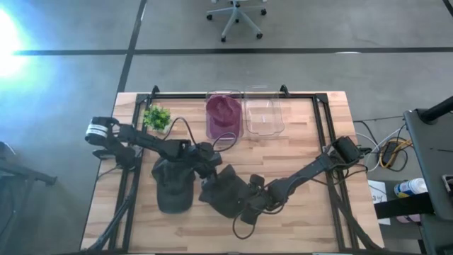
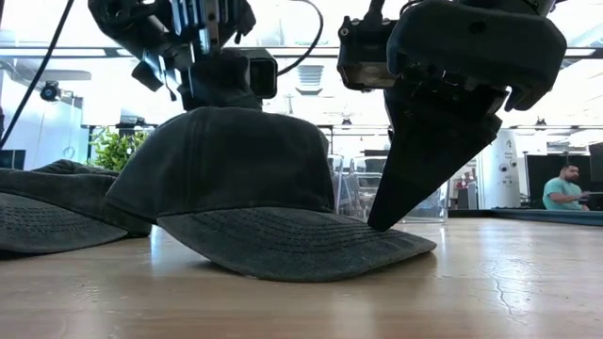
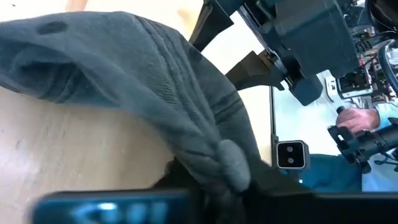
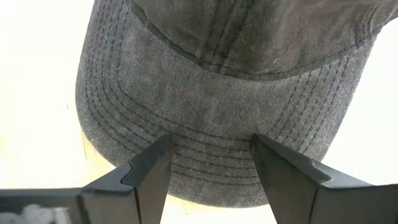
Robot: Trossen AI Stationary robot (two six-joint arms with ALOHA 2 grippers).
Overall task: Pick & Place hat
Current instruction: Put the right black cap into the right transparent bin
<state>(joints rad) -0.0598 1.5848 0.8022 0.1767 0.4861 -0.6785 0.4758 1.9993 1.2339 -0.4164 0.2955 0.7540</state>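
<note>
The left gripper [image 1: 207, 160] has its jaws clenched on a bunched fold of the dark hat's [image 1: 228, 190] crown, while the right gripper [image 4: 211, 163] stands with jaws parted, tips pressing the brim to the table [image 1: 311, 227]. If the left lifts while the brim stays pinned, that thin fold may slip free, or the hat may drag into the second cap [image 1: 173, 185] beside it

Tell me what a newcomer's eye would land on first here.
Two dark caps lie mid-table. The left gripper pinches bunched crown fabric of the nearer cap, while the right gripper rests open on that cap's brim. The second cap lies beside them; a purple-filled bin sits at the far edge.
</note>
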